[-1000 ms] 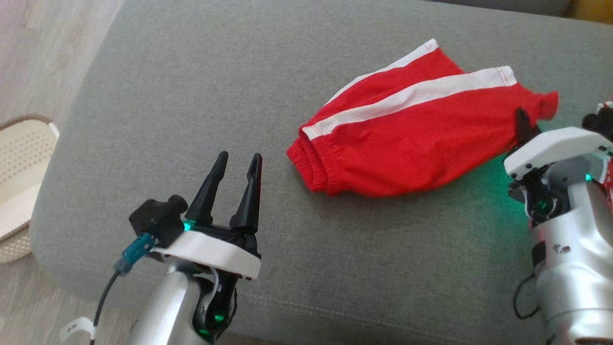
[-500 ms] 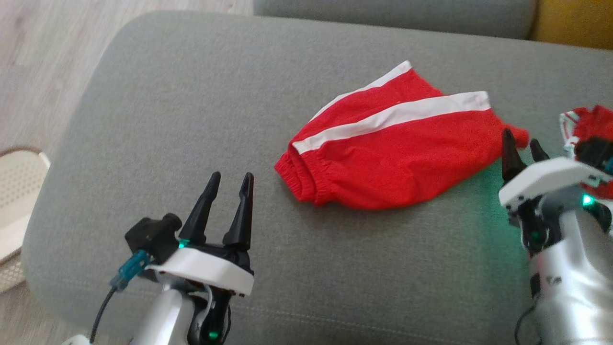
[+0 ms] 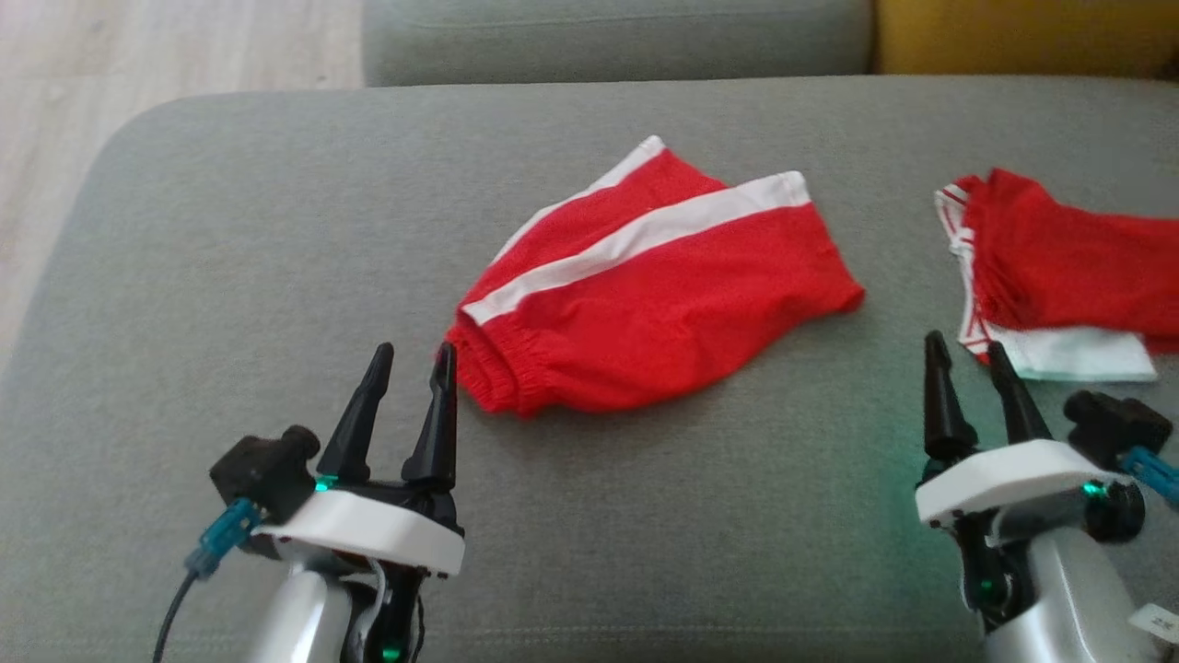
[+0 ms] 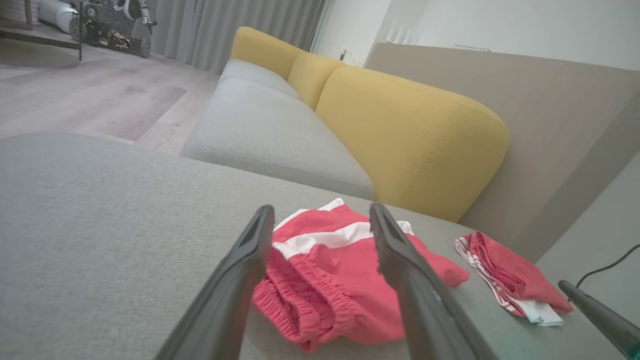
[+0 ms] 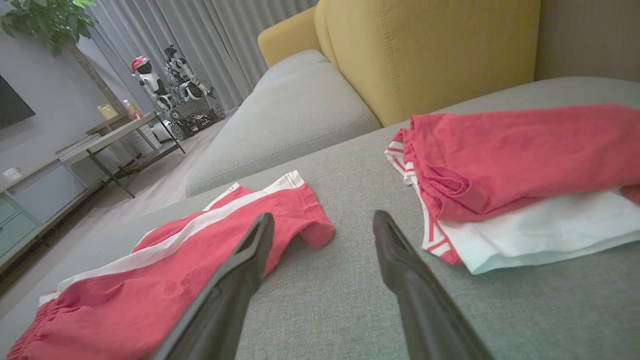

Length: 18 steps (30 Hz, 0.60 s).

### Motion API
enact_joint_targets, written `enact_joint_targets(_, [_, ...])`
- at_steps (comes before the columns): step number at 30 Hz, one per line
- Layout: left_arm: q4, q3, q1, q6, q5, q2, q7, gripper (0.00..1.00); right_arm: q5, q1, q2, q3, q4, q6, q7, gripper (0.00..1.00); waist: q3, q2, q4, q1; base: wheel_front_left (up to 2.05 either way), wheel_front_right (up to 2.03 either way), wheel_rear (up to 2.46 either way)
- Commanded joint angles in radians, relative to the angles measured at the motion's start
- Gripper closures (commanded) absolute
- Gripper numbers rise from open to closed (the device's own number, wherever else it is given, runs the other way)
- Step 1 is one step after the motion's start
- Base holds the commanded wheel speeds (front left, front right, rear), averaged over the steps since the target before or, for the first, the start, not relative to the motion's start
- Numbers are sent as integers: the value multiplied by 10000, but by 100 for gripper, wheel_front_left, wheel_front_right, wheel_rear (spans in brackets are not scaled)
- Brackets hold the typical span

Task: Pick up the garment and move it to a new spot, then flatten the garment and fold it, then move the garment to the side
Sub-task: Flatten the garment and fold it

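Folded red shorts (image 3: 645, 295), white-striped, waistband gathered, lie centre frame on woven grey cushion (image 3: 230, 230); left pincer (image 3: 414, 352) and right pincer (image 3: 964, 345) gape empty.

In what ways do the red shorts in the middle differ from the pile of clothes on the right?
The shorts carry two broad white stripes; the pile has thin red-and-white striping at its edge. The shorts lie by themselves as one piece; the pile is red cloth stacked on white cloth. Both are red and white and lie on the grey cushion.
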Motion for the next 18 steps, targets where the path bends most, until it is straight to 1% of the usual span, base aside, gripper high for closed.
enact_joint_targets(1, [-302, 349, -419, -62, 134, 33, -122, 0, -188, -336, 23, 438, -605, -9, -131, 0, 114, 0, -393, 0, 0, 0, 0])
enact_joint_targets(7, [249, 273, -1231, -258, 474, 33, -122, 0, -248, -543, 32, 957, -1256, -9, -43, 0, 518, 0, -1099, 0, 0, 0, 0])
enact_joint_targets(8, [476, 186, -1471, -314, 550, 33, -122, 0, -241, -595, 32, 1072, -1331, -9, -40, 0, 603, 0, -1217, 0, 0, 0, 0])
enact_joint_targets(9, [1087, -55, -2076, -441, 856, 58, -122, 0, -215, -725, 33, 1338, -1459, -9, -32, 0, 802, 0, -1493, 0, 0, 0, 0])
enact_joint_targets(11, [1836, -348, -2819, -548, 1062, 195, 43, 0, -260, -888, 33, 1635, -1549, -9, -21, 0, 1009, 0, -1787, 0, 0, 0, 0])
enact_joint_targets(14, [2771, -736, -4159, -685, 1095, 538, 896, 0, -251, -1202, 34, 2124, -1656, -9, 17, 0, 1401, 0, -2296, 0, 0, 0, 0])
enact_joint_targets(18, [3788, -1144, -5972, -763, 418, 1106, 2531, 0, -228, -1708, 34, 2877, -1718, -9, 47, 0, 1873, 0, -2936, 0, 0, 0, 0])
